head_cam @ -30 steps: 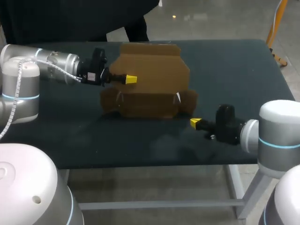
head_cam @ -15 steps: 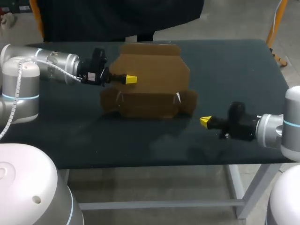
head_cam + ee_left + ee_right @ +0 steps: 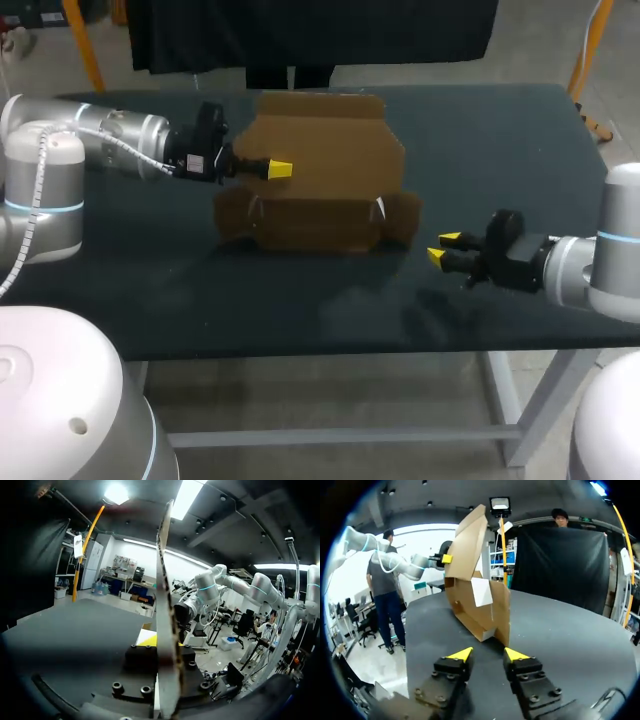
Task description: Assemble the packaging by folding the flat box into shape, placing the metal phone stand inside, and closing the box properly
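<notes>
The brown cardboard box [image 3: 320, 190] stands half folded in the middle of the table, its tall back panel upright and low flaps in front. My left gripper [image 3: 280, 169] is shut on the left edge of that panel; in the left wrist view the cardboard [image 3: 165, 630] runs edge-on between the fingers. My right gripper [image 3: 446, 248] hovers to the right of the box's front corner, open and empty, clear of the cardboard. In the right wrist view the box [image 3: 475, 595] stands ahead of my right gripper [image 3: 488, 654]. No metal phone stand is in view.
The dark table [image 3: 500, 150] has free surface to the right of and in front of the box. Its front edge [image 3: 330, 352] runs well in front of my right gripper.
My right gripper has drawn back to the right, away from the box's front corner, and opened. The left gripper and the box have not moved.
</notes>
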Available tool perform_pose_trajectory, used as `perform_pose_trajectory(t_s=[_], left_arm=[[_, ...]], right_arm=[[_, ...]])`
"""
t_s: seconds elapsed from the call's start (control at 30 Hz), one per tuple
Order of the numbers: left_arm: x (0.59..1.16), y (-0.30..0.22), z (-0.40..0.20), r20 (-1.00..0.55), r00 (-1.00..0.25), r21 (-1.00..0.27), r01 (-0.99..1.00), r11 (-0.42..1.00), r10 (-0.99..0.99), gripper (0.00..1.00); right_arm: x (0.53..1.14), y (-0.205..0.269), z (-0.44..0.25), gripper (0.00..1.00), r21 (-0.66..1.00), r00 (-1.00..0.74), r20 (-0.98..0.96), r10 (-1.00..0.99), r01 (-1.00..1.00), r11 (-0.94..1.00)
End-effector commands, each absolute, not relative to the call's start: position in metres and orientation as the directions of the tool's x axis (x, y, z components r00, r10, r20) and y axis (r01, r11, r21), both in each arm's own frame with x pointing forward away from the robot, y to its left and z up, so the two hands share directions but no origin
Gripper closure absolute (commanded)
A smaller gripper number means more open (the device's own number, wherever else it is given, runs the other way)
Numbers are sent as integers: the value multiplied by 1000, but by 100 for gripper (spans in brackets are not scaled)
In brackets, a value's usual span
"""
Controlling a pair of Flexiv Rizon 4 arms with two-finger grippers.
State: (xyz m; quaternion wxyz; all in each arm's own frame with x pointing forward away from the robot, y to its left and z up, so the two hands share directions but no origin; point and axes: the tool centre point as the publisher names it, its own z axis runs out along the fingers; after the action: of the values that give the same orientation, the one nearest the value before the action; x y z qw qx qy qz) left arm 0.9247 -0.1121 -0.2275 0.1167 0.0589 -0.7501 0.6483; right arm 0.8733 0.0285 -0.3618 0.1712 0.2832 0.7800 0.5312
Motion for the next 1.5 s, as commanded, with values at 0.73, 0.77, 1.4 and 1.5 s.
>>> perform_pose_trajectory(t_s=[0.73,0.77,1.4,1.5], left_arm=[[926,-112,-230,252,-965,-959,-240,153,67,100],[926,-112,-230,252,-965,-959,-240,153,67,100],[926,-112,-230,252,-965,-959,-240,153,67,100],[926,-112,-230,252,-965,-959,-240,153,67,100]], right_arm=[[937,52,-370,44,919,-823,-13,568,214,331],[938,53,-371,45,919,-825,-12,565,213,332],[942,73,-375,100,921,-836,2,549,215,324],[939,76,-375,100,922,-834,2,551,215,321]])
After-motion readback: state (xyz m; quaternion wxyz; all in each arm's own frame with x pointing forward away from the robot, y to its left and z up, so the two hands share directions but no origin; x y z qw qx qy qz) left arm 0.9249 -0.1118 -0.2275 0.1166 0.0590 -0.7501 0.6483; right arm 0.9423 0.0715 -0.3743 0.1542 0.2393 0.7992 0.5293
